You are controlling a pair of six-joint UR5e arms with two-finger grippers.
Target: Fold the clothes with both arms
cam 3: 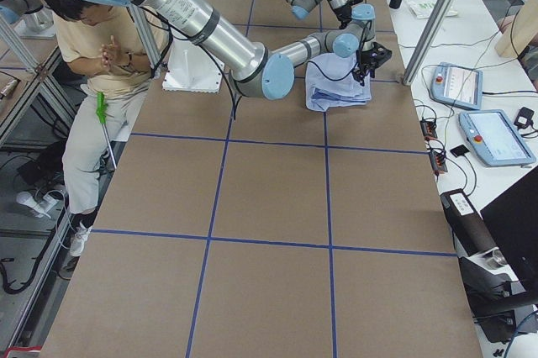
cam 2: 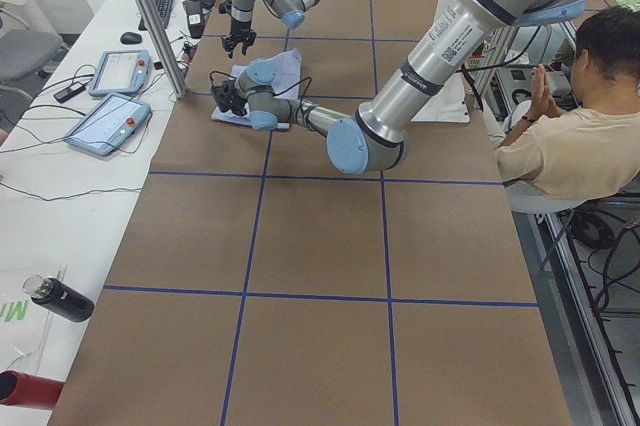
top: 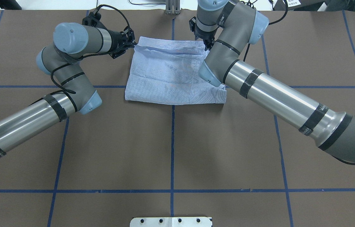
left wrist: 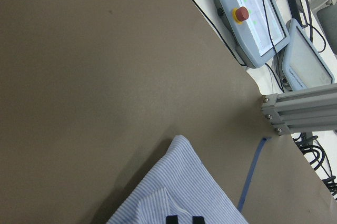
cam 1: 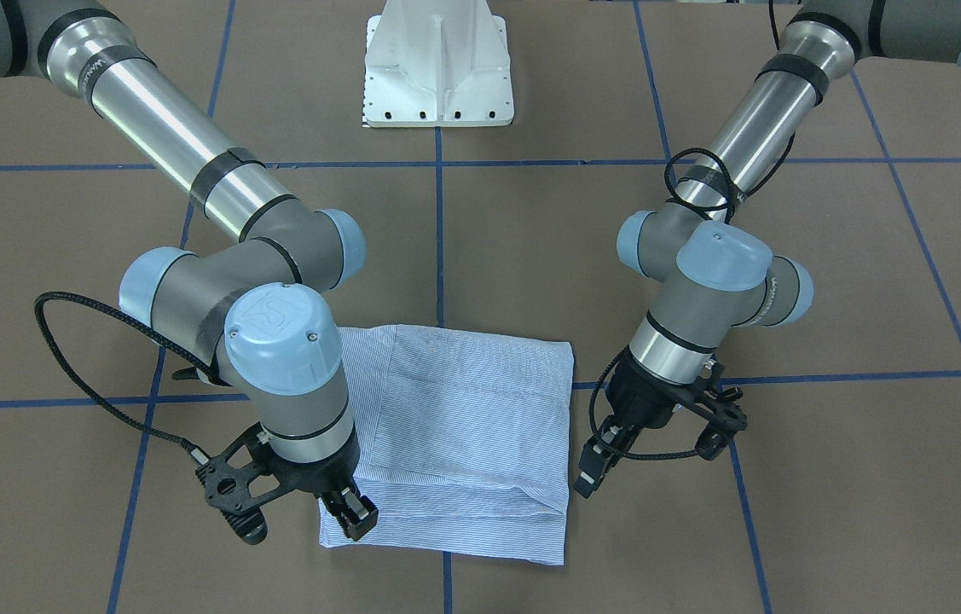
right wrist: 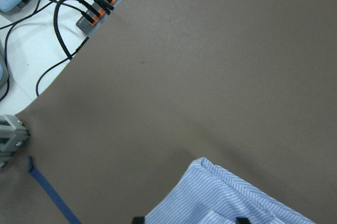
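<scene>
Materials and finish, as seen.
shirt [cam 1: 463, 409]: thin matt woven cloth, creased. surface [cam 1: 830, 512]: matt brown paper-like sheet, blue tape lines [cam 1: 439, 256]. left arm [cam 1: 766, 119], right arm [cam 1: 164, 128]: glossy metal tubes, matt grey joints, smooth light-blue plastic caps.

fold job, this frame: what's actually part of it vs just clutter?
In the job:
shirt
left pincer, at the shirt's corner
right pincer, over the opposite corner

Lying about:
pendant with red button
black bottle
seated person
white pedestal
</scene>
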